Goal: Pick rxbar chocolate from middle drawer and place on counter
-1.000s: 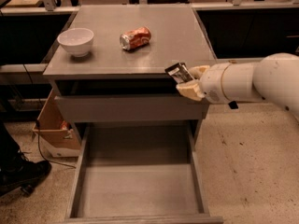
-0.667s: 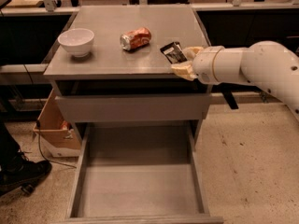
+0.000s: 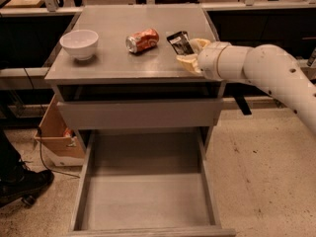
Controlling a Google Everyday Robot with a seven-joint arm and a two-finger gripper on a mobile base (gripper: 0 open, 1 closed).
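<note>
Evidently the gripper (image 3: 189, 54), upper right of centre, clasps the rxbar chocolate (image 3: 180, 42) just over the counter (image 3: 118, 65), ready to set it down; the middle drawer (image 3: 148, 196) below stands empty.

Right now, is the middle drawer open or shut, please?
Open: the middle drawer is pulled out, floor bare. The claw holds the rxbar chocolate over the counter.

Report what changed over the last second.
The gripper, still shut on the rxbar chocolate, carried it from the front edge of the counter further in over it, toward the soda can. Nothing was let go. The bowl, soda can and open middle drawer stayed put.
</note>
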